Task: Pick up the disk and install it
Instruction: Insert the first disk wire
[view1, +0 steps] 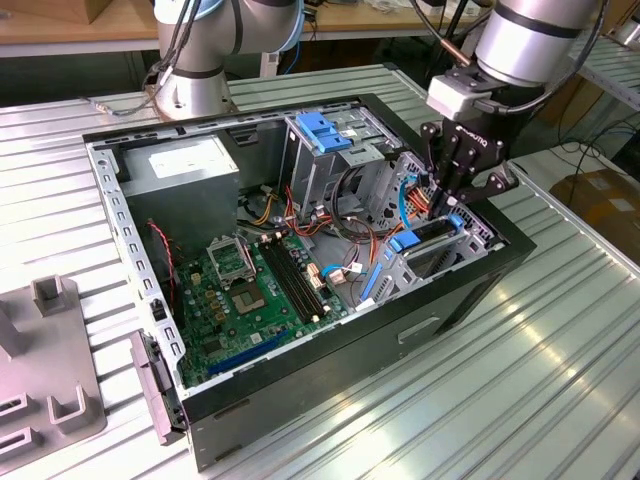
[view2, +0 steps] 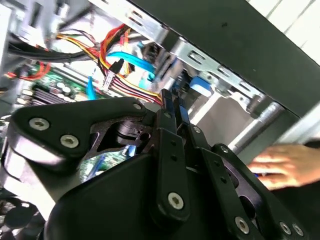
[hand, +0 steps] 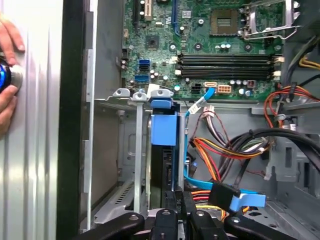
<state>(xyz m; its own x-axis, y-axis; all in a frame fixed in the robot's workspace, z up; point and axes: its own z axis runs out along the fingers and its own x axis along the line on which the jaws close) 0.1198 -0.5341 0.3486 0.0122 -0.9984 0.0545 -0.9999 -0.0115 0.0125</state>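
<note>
End effector (view1: 452, 205) closed on the disk (view1: 425, 240), its lower part hidden inside the case (view1: 470, 290)'s bay, both wrist views showing a hand (hand: 7, 75) on the bench (view1: 520, 400).

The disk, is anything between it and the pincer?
Nothing visible. The pincer sits right at the top edge of the disk, which stands upright in its slot at the case edge; orange and blue cables lie beside it.

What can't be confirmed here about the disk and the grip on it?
- Disk in the exterior view: the gripper and bay walls cover most of it, so seating depth is unclear.
- Gripper in the first wrist view: cut off by the picture edge.
- Hand in the second wrist view: blurred, so what it grasps is unclear.
</note>
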